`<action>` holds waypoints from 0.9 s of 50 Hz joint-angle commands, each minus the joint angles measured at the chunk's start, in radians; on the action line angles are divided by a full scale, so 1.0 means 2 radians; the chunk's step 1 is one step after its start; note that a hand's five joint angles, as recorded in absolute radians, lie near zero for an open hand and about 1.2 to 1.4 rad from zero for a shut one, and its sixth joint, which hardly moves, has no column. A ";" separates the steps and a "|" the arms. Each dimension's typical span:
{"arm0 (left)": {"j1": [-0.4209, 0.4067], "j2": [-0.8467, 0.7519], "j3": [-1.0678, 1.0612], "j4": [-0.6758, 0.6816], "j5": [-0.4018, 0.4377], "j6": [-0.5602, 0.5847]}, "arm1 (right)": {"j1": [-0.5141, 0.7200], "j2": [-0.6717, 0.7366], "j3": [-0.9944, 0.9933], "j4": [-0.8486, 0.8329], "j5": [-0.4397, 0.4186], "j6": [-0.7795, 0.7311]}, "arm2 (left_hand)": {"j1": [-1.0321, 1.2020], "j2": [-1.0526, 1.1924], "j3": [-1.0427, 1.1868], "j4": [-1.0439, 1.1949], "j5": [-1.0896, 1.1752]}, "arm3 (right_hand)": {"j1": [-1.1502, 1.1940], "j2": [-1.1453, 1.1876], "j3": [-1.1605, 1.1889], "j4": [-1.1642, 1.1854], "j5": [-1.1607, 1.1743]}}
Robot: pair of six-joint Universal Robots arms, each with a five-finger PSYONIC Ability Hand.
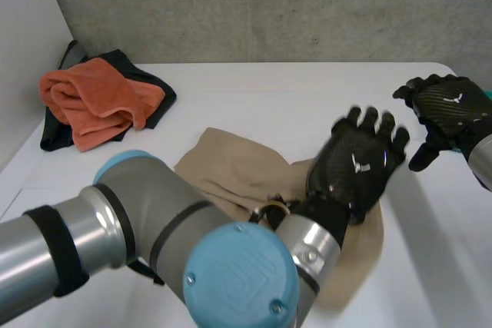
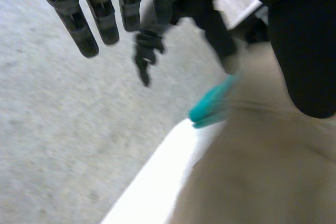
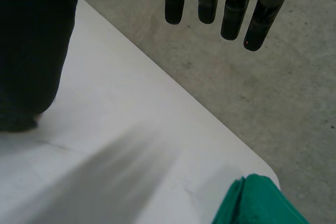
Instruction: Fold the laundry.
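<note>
Looking down at the table, we've got the beige cloth lying toward the front edge, its long axis slanting from the middle toward the front right corner. Our left hand is right over the cloth's right end, fingers straight and spread, pinching nothing. The palm isn't touching it. Our right hand hangs by the right edge, apart from the cloth, fingers straight, holding nothing. So the left's nearer, we reckon. An orange towel sits at the far left corner.
</note>
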 commanded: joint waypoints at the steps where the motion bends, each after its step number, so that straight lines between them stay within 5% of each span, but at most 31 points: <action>1: 0.010 0.035 -0.015 -0.049 -0.002 -0.005 | -0.011 0.022 -0.027 0.002 0.000 -0.003 | -0.013 -0.034 -0.048 -0.034 -0.039 | -0.015 -0.024 -0.021 -0.030 -0.034; 19: 0.200 0.142 -0.089 -0.100 0.014 0.001 | 0.041 -0.003 -0.052 0.150 -0.001 0.056 | -0.001 -0.022 -0.036 -0.022 -0.027 | -0.015 -0.024 -0.021 -0.030 -0.034; 32: 0.376 0.034 -0.052 -0.167 0.155 0.044 | 0.100 0.017 0.023 0.140 0.010 0.100 | 0.016 -0.005 -0.018 -0.004 -0.009 | -0.015 -0.024 -0.021 -0.030 -0.034; 45: 0.380 -0.031 -0.027 -0.177 0.211 0.063 | 0.143 0.117 0.025 0.061 0.086 0.128 | 0.043 0.022 0.008 0.022 0.018 | 0.003 -0.006 -0.003 -0.012 -0.016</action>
